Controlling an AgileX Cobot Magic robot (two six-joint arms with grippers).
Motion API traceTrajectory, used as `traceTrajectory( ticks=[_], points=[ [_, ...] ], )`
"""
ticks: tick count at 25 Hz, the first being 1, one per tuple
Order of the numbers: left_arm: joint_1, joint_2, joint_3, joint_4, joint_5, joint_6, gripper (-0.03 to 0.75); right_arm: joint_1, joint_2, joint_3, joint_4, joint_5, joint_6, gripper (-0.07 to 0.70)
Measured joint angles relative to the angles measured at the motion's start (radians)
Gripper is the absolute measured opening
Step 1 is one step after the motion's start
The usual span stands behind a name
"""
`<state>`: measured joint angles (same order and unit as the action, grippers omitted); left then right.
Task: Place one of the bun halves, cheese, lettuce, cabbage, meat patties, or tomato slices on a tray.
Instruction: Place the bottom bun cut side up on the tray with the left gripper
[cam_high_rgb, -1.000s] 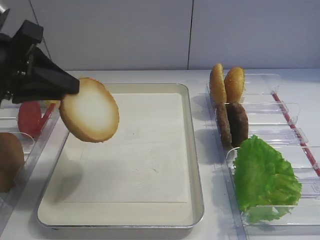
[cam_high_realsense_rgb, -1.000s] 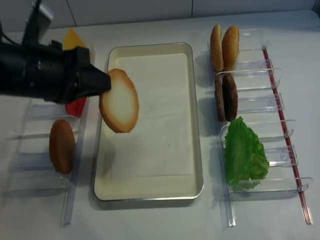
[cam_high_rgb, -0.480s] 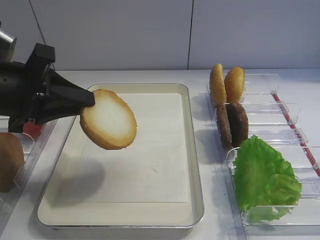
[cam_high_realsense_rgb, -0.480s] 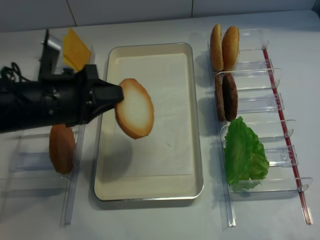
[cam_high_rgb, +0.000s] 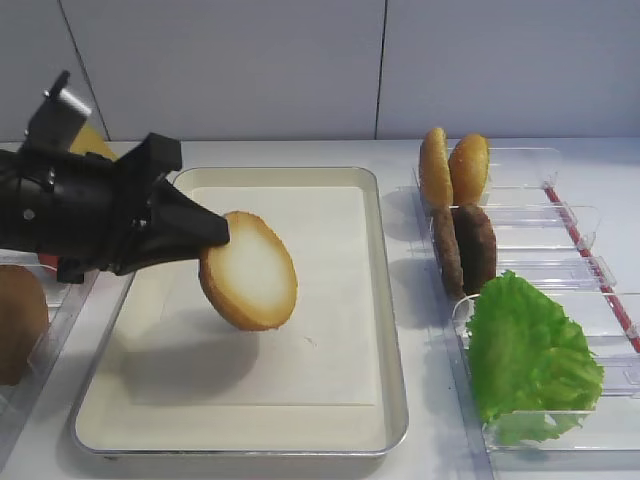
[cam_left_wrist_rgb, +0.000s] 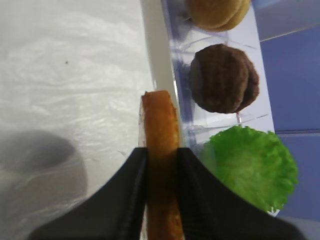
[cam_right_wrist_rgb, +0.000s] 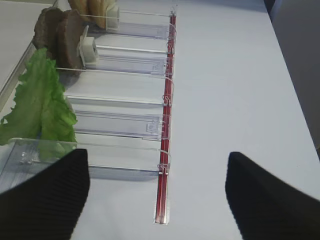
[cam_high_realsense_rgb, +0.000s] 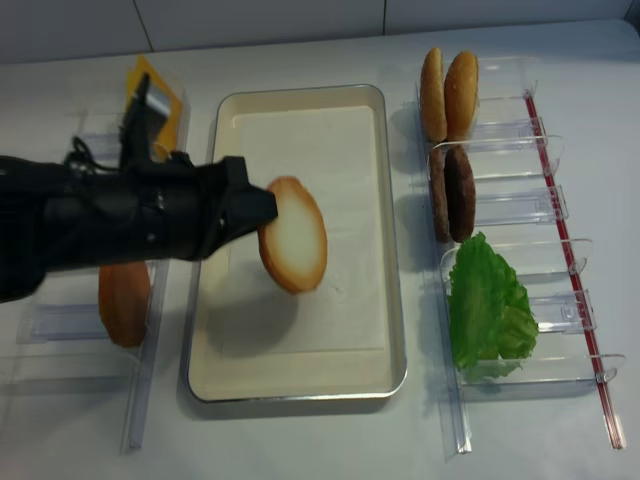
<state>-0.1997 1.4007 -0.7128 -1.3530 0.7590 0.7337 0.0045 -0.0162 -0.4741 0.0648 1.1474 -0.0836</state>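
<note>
Your left gripper (cam_high_rgb: 218, 232) is clamped on the rim of the bun half (cam_high_rgb: 248, 271), holding it edge-on and tilted, its pale cut face toward the front edge of the surface. The bun hangs in the air over the middle of the tray (cam_high_rgb: 391, 330), clear of the paper liner, with its shadow falling toward the tray's left side. In the left wrist view the two fingers (cam_left_wrist_rgb: 130, 200) pinch the bun (cam_left_wrist_rgb: 161, 150) across its thickness, so the hold looks firm.

To finish the step well, bring the bun down over the open centre of the liner, not toward the tray's left rim. Since the disc is gripped by its edge, roll the wrist so the bun lies nearly flat before you let go; dropped on edge it is likely to tip or roll. Release only when its lower edge touches the liner, then draw the fingers back along their own line so they don't drag it.

Your right gripper (cam_right_wrist_rgb: 155, 200) has its fingers spread wide and empty off in front of the clear holders (cam_right_wrist_rgb: 120, 120) by the lettuce (cam_right_wrist_rgb: 40, 107); how high it hangs is hard to judge from that view. Leave it there.
</note>
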Motion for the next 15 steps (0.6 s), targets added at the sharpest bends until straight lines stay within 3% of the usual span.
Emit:
traceTrajectory(
  ticks=[8, 15],
  points=[
    [0.0, 0.241, 0.0, -0.131, 0.078, 0.111, 0.123, 0.0, 0.0, 0.0, 0.0, 0.0, 0.0, 0.577],
    [0.0, 0.274, 0.0, -0.158, 0.084, 0.17, 0.122, 0.0, 0.0, 0.0, 0.0, 0.0, 0.0, 0.577]
  ],
)
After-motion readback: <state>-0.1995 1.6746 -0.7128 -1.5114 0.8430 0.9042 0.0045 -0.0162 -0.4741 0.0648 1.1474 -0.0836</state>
